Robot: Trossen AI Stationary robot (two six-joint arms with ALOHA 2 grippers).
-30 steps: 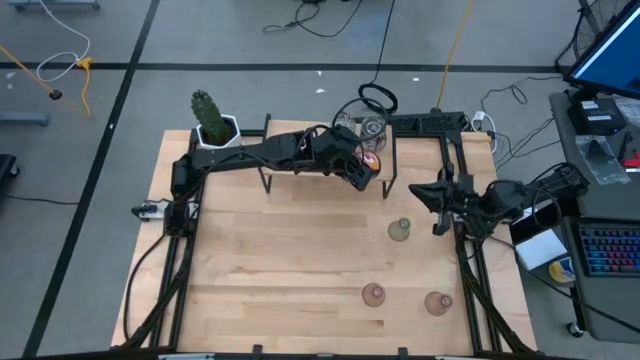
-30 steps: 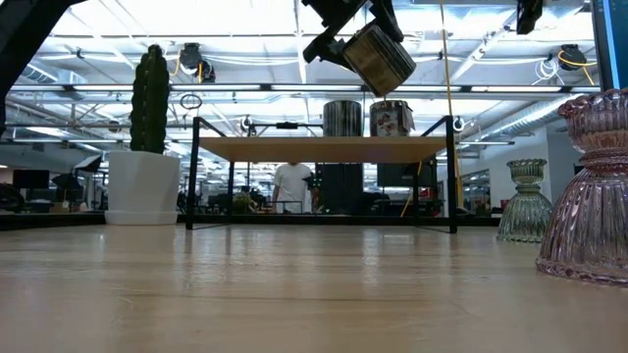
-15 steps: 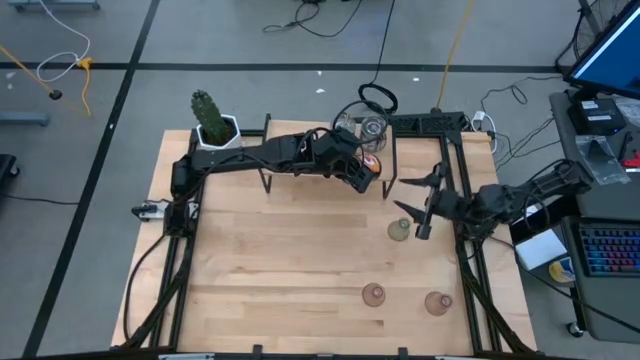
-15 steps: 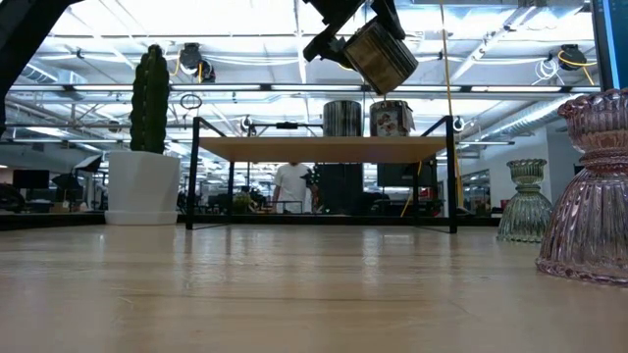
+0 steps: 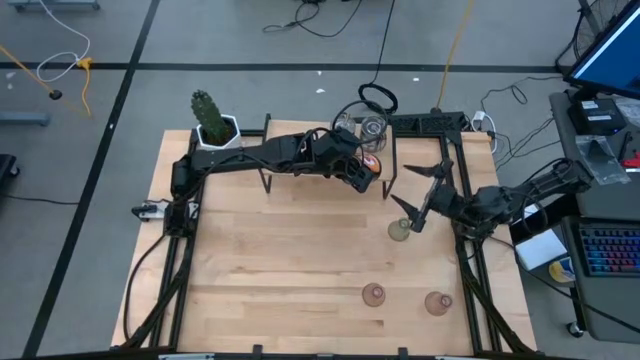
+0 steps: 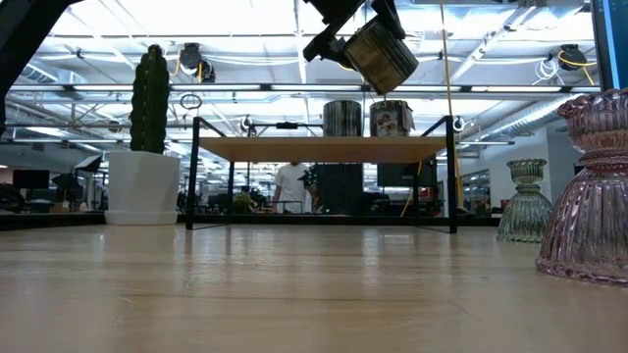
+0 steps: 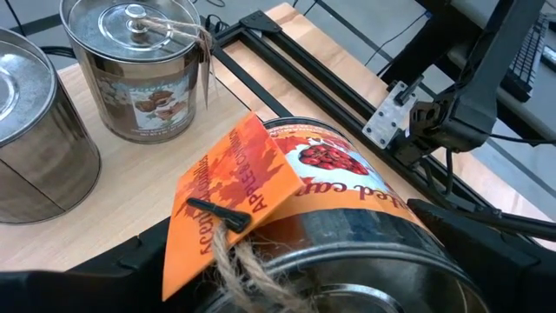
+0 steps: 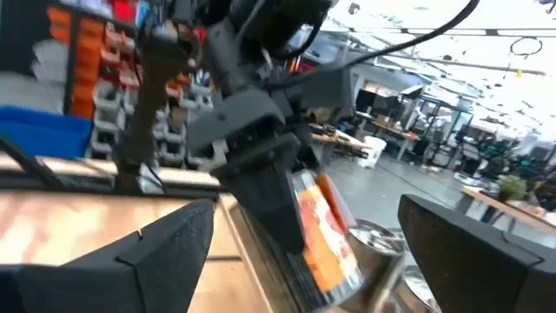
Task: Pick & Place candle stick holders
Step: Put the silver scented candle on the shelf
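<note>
High view: my left pincer (image 5: pixel 366 168) hangs over the far middle of the table (image 5: pixel 270 270), pinching a silvery tin holder (image 5: pixel 370 163) with an orange tag. It is held above the raised shelf (image 6: pixel 324 147), tilted, its long axis slanting and its base pointing down toward the near right. Two more tins (image 7: pixel 139 61) stand upright on the shelf close by. I judge the step in hand is passing mine to my right pincer, so I should hold it steady, keep it clear of the others, and let go only once that pincer grips it. My right pincer (image 5: pixel 418 196) is spread wide, hovering high above the table and pointing toward the held tin. The pale green glass holder (image 5: pixel 399 230) stands upright. Two pink holders (image 5: pixel 373 294) stand near the table's front edge.
</note>
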